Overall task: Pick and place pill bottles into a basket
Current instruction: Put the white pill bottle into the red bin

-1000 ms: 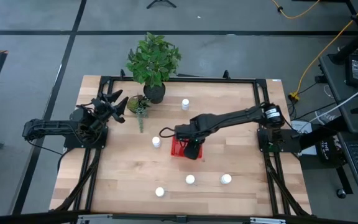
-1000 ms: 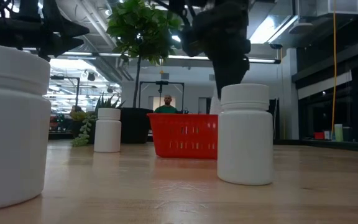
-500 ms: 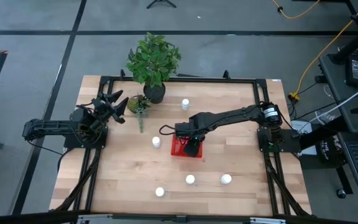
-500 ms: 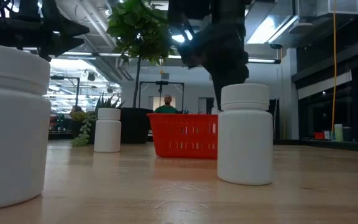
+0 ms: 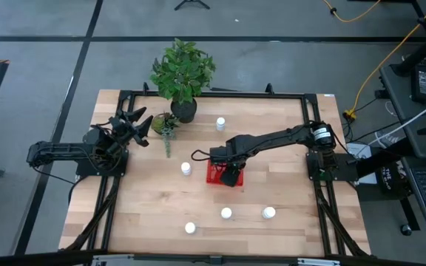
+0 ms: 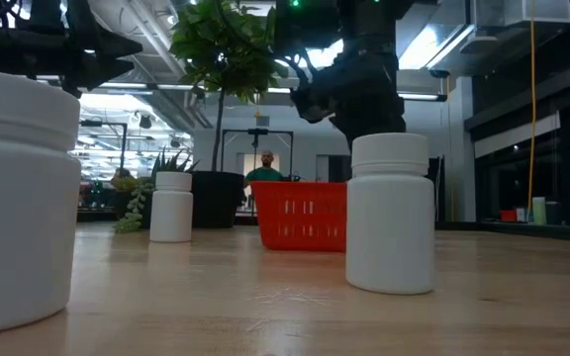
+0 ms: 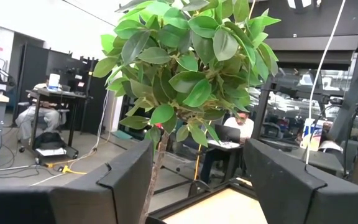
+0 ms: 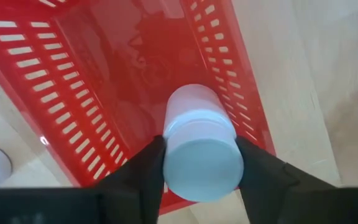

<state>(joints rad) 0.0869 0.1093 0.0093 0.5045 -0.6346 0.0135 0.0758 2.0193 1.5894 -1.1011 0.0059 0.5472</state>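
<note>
The red basket (image 5: 213,176) stands on the table's middle and also shows in the low view (image 6: 300,216). My right gripper (image 5: 229,174) is over it, shut on a white pill bottle (image 8: 201,143) that reaches down into the basket (image 8: 73,112). Other white bottles stand on their bases on the table at the far middle (image 5: 220,123), left of the basket (image 5: 186,168), and near the front edge (image 5: 226,213), (image 5: 269,213), (image 5: 190,227). My left gripper (image 5: 140,122) is open and empty at the far left, beside the plants. My right gripper pinches the bottle's upper end (image 8: 202,167) between its two fingers (image 8: 140,174), one on each side. The fingers come from above, pointing down into the basket. The bottle stands nearly upright along the fingers, its lower end (image 8: 191,99) inside the basket; whether it touches the floor I cannot tell.
A leafy plant in a black pot (image 5: 183,109) and a small succulent (image 5: 165,127) stand at the far left. A black frame (image 5: 198,94) runs round the table. In the low view two bottles (image 6: 391,213), (image 6: 18,198) stand close in front.
My right gripper has kept over the basket with the bottle and has shifted slightly. The basket has slid a little along the table toward the right edge.
</note>
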